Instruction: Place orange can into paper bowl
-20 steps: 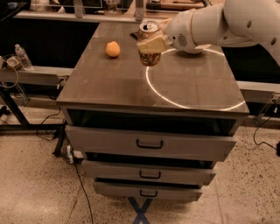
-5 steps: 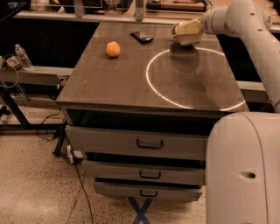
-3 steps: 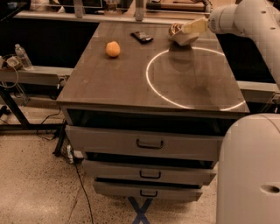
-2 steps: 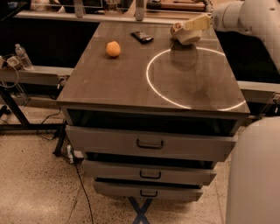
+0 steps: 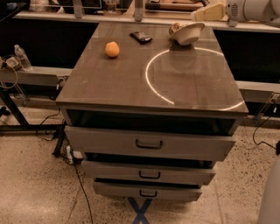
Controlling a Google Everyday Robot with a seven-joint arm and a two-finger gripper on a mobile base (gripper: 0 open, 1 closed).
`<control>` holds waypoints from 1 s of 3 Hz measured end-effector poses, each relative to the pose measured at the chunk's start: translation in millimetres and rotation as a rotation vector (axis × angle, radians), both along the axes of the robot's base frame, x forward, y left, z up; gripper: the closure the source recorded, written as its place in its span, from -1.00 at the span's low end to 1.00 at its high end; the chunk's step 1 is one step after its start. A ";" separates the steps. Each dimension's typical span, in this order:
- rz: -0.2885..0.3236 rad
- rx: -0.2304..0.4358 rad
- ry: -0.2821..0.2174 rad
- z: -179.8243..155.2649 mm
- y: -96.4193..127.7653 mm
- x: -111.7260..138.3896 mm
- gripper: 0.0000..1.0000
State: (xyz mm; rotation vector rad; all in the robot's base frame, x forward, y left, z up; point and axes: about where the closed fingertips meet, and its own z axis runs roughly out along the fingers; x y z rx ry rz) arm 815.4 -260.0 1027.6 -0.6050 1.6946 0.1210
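Observation:
The paper bowl (image 5: 189, 33) sits tilted at the back right of the cabinet top (image 5: 131, 83). The orange can (image 5: 176, 28) lies in it, only its tan end showing over the bowl's left rim. My gripper (image 5: 206, 13) hangs above and to the right of the bowl, past the table's back edge, pointing left. It is apart from both the bowl and the can and holds nothing.
A small orange fruit (image 5: 112, 49) lies at the back left and a flat black object (image 5: 141, 37) at the back middle. A bright ring of light (image 5: 151, 87) crosses the top. Three drawers (image 5: 148, 143) stand slightly open. A shelf with clutter runs behind.
The gripper carried the can to the bowl at the back right, then drew back up and to the right. The can now lies in the tilted bowl.

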 end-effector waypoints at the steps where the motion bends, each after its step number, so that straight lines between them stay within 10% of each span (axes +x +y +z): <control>1: 0.137 -0.072 -0.098 67.0 3.3 -73.2 -1.00; 3: 0.241 -0.149 -0.234 114.0 12.5 -122.5 -1.00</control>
